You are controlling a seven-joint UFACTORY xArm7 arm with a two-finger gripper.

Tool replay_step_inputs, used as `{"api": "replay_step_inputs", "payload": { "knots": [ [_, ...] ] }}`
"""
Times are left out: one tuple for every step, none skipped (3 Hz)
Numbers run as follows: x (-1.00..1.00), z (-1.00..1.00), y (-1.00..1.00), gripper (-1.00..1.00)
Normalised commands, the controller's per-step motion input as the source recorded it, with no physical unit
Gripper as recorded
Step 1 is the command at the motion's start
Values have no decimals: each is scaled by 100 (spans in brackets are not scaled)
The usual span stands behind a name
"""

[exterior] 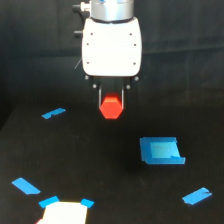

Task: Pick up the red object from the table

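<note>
The black table (100, 165), its edges lost in darkness, carries a blue square patch (161, 151) and scattered tape strips (53, 113), while the white gripper (111, 102), its top cut off, holds the red object (111, 108) between closed, barely visible jaws.

- Bare stretch of wide matte black table (100, 165) directly beneath the white box-bodied gripper (111, 102) and the small red-orange hexagonal block (111, 108) between its fingers.
- Flat blue square patch (161, 150) lying off toward the exterior view's right.
- Thin blue tape strips (53, 113) scattered flat and well apart at left, lower left and lower right.
- Bright white blue-cornered shape (65, 212) at the bottom edge.
</note>
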Motion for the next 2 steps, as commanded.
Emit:
{"api": "replay_step_inputs", "payload": {
  "knots": [
    [-34,14,-8,-62],
    [-9,30,-69,-89]
  ]
}}
